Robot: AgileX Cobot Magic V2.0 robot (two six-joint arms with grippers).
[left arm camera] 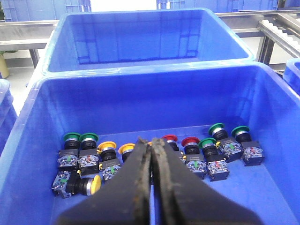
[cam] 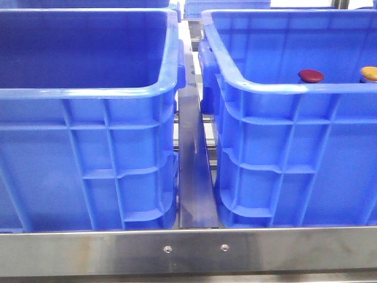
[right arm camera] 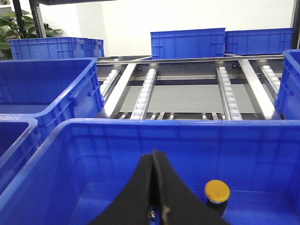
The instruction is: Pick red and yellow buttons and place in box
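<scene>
In the front view a dark red button (cam: 310,75) and a yellow-orange button (cam: 369,73) stand inside the right blue crate (cam: 265,88); no gripper shows there. In the right wrist view my right gripper (right arm camera: 153,153) is shut above this crate, left of the yellow button (right arm camera: 217,191); the red one is hidden behind the fingers. In the left wrist view my left gripper (left arm camera: 151,143) is shut above another blue crate (left arm camera: 37,98). That crate holds a row of red buttons (left arm camera: 190,141), yellow buttons (left arm camera: 107,146) and green buttons (left arm camera: 71,137).
The left blue crate (cam: 88,91) stands beside the right one, with a steel rail (cam: 191,177) between them. A steel bar (cam: 188,250) crosses the front. Roller tracks (right arm camera: 145,93) and more blue crates (right arm camera: 187,43) lie beyond. An empty crate (left arm camera: 140,21) sits behind the button crate.
</scene>
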